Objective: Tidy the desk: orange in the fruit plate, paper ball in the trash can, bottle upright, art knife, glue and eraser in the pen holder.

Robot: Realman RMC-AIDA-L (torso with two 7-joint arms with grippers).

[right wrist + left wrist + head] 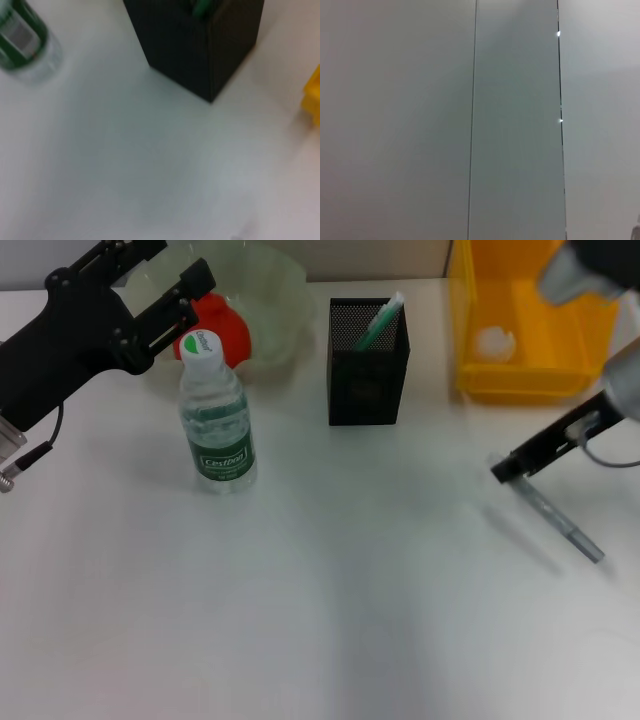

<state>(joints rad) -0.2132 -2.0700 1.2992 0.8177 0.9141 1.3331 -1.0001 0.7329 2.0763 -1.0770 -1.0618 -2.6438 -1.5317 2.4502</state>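
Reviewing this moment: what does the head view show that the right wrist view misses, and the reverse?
Only the head view shows the orange in the fruit plate, the paper ball in the yellow trash can, the left gripper over the plate, and the right gripper holding the art knife above the desk. The right wrist view adds nothing of its own. Both show the upright bottle, the pen holder with a green item and the trash can.

- head cam looks down over the whole bench [320,620]
- right wrist cam sits close, shares holder [200,45] and bottle [25,40]
- left wrist cam faces blank panels
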